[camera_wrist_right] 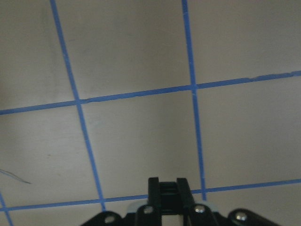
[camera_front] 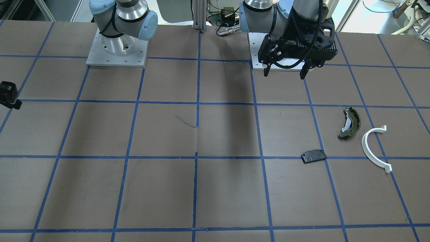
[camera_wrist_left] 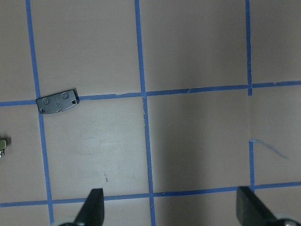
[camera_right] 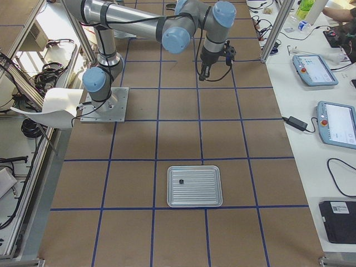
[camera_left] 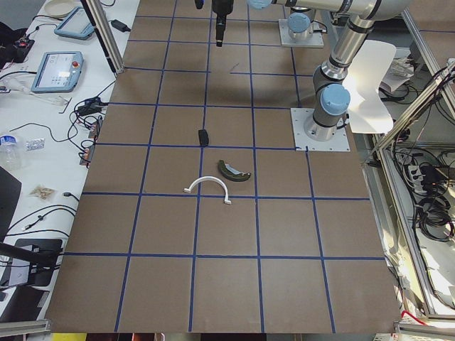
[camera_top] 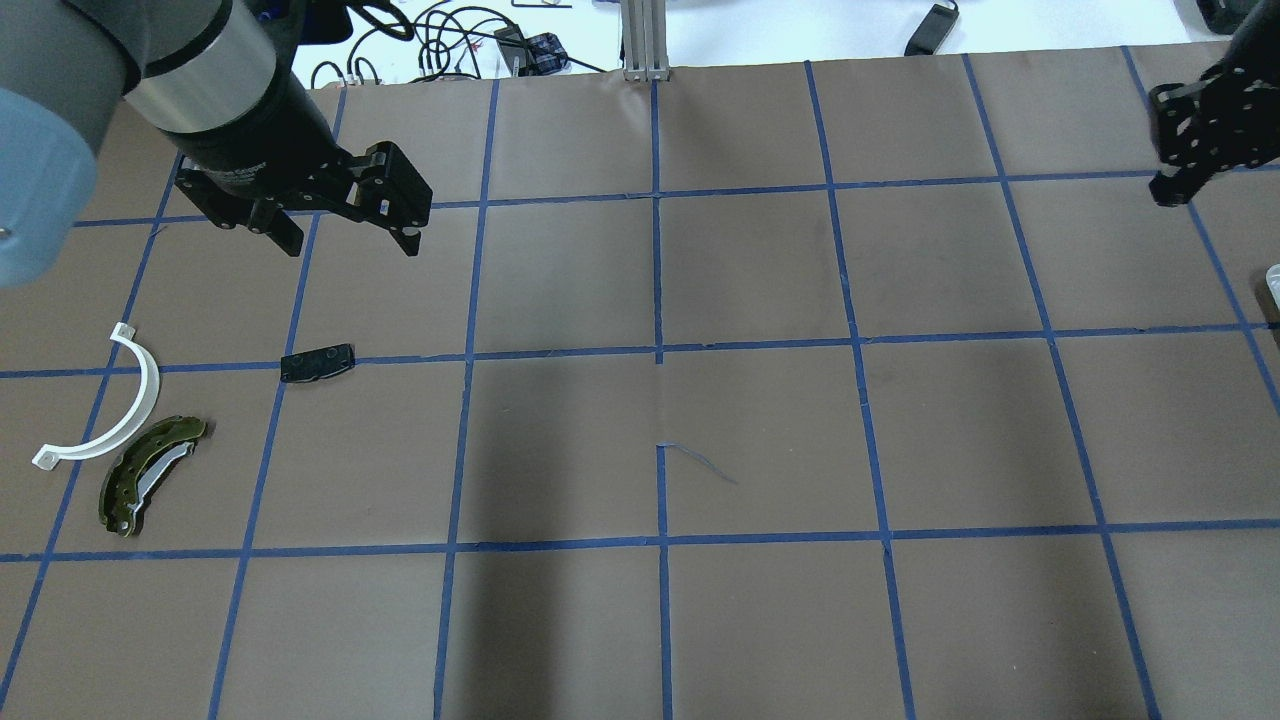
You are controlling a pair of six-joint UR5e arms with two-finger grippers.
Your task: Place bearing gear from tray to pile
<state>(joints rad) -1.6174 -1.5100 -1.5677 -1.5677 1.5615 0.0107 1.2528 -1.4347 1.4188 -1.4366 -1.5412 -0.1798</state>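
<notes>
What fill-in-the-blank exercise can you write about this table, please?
1. The left tool stands ___, holding nothing.
2. The black pad lies across a ___ tape line.
3. The half-ring beside the olive-green shoe is ___.
4. The bearing gear sits in the metal ___.
Missing words: open; blue; white; tray.

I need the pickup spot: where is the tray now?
In the exterior right view, the tray lies flat on the table toward the robot's right end, nearer the camera than the right gripper.
</notes>
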